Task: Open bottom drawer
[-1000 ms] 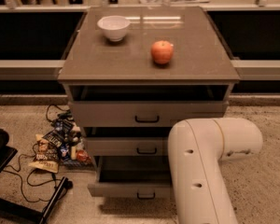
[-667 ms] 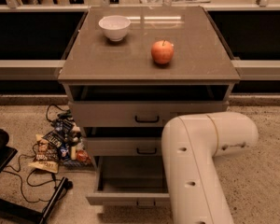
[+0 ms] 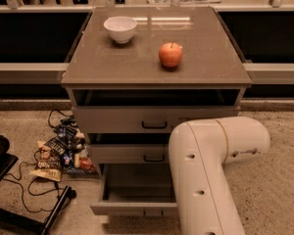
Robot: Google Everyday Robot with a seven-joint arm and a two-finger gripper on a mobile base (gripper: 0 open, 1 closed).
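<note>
The grey-beige cabinet (image 3: pixel 157 87) has three drawers. The bottom drawer (image 3: pixel 137 208) is pulled well out, showing its plain grey interior; its front panel lies near the lower edge of the view, with the handle (image 3: pixel 152 213) partly seen. The middle drawer (image 3: pixel 132 154) and top drawer (image 3: pixel 137 120) stand slightly out, each with a small black handle. My white arm (image 3: pixel 210 165) crosses the right half of the drawers. My gripper is hidden behind or below the arm.
A white bowl (image 3: pixel 120 29) and a red apple (image 3: pixel 170 54) sit on the cabinet top. Snack packets (image 3: pixel 59 153) and black cables (image 3: pixel 24 190) lie on the floor at left, beside a black stand (image 3: pixel 5 180). Dark counters run behind.
The bottom drawer has slid further out toward the camera. My arm has drawn back and shifted left with it.
</note>
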